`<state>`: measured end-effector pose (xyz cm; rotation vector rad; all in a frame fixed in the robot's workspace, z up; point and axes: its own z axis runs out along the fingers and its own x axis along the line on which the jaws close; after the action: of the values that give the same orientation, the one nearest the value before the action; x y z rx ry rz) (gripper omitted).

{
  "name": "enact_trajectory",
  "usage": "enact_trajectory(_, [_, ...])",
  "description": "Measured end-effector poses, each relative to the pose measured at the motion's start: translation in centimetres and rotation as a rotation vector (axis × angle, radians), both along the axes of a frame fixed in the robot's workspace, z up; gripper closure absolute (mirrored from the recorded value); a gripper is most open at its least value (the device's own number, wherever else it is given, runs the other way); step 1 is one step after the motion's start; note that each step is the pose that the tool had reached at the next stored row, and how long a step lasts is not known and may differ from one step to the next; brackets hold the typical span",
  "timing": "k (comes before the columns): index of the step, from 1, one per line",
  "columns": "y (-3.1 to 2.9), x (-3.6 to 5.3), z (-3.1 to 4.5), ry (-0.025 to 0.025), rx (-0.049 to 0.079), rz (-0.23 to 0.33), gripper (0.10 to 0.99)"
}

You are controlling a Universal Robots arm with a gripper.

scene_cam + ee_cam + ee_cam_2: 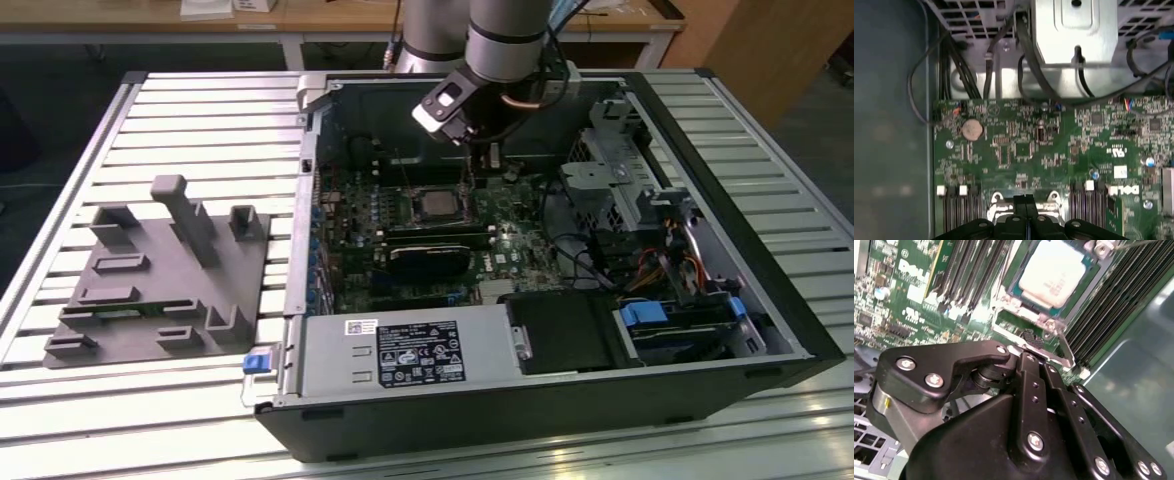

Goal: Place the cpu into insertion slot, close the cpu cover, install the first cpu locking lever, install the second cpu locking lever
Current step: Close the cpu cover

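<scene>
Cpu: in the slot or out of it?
In. In the second wrist view the cpu lies flat inside the slot, whose rim frames it.

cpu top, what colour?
The cpu has a pale silvery-grey top. It shows best in the second wrist view.

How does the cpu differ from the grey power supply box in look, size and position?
Size: the cpu is a small flat square; the power supply box is a large long block. Look: the cpu has a bare pale metal top; the power supply box carries labels. Position: the cpu sits amid the green circuit board; the power supply box lies at the edge of the case nearest the exterior camera. Both are greyish metal.
</scene>
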<state>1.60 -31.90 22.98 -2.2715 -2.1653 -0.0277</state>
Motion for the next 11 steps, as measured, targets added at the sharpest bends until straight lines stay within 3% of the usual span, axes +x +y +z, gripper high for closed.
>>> enact_trajectory(4, [0.0,-0.77,0.0,-0.0011,0.003,0.0,0.98])
enact_trajectory(11, [0.0,-0.87,0.01,-0.0012,0.003,0.0,0.98])
